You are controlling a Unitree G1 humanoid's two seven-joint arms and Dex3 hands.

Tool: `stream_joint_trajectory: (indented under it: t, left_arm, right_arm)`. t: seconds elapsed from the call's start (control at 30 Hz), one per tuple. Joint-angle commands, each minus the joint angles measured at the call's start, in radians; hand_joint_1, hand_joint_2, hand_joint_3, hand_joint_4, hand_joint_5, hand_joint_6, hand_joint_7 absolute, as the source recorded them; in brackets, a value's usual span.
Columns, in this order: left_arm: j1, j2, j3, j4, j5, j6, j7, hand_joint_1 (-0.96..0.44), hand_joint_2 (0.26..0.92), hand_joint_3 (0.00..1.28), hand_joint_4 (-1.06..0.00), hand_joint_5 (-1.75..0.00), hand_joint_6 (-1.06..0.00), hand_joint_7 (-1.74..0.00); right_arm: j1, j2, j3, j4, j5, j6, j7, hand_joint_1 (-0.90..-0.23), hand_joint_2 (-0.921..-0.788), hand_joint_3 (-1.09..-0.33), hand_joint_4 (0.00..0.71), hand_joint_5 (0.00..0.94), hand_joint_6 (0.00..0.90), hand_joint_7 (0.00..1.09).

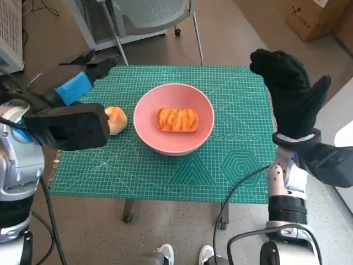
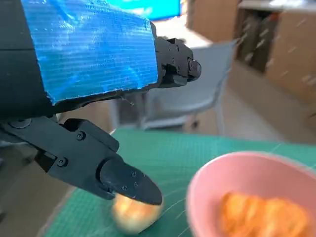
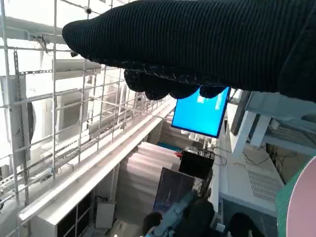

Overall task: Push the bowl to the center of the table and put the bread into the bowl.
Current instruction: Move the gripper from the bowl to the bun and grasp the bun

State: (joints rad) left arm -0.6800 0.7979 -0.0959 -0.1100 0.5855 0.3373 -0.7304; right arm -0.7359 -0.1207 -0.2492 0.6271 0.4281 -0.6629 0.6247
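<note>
— Bowl position?
— Pink bowl (image 1: 174, 118) sits mid-counter (image 1: 242, 165), bread (image 1: 177, 120) inside; a roll (image 1: 115, 120) lies beside it.
— Hands?
— Left hand (image 1: 91, 74) and right hand (image 1: 289, 91) raised, fingers spread, holding nothing; apparently clear because placement looks complete.

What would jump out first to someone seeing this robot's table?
A pink bowl sits mid-table on the green mat, with a golden pastry inside it. A round bun lies just beside the bowl, near the blue-taped left hand. The gloved right hand is raised, open, over the table's right edge.
</note>
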Motion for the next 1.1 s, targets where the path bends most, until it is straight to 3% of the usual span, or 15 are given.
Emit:
stream_joint_trajectory:
  t: [0.03,0.53,1.1]
  left_arm:
    - [0.016,0.034,-0.009,-0.008,0.001,0.033,-0.046,-0.23,0.707,0.00,0.00,0.00,-0.14,0.00]
    - [-0.005,0.029,-0.091,0.094,0.023,0.045,-0.069,-0.11,0.681,0.00,0.00,0.00,-0.11,0.00]
    - [-0.092,-0.044,-0.185,0.344,0.077,0.015,0.036,-0.14,0.687,0.00,0.00,0.00,-0.12,0.00]
  right_arm:
    - [-0.007,-0.001,0.001,0.027,0.000,0.006,0.011,-0.635,-0.921,-0.553,0.259,0.000,0.412,0.00]
    - [-0.032,-0.011,-0.006,0.065,0.005,-0.004,0.050,-0.627,-0.921,-0.572,0.250,0.000,0.396,0.00]
    - [-0.040,-0.029,-0.027,0.091,0.013,-0.009,0.080,-0.633,-0.921,-0.596,0.253,0.001,0.387,0.00]
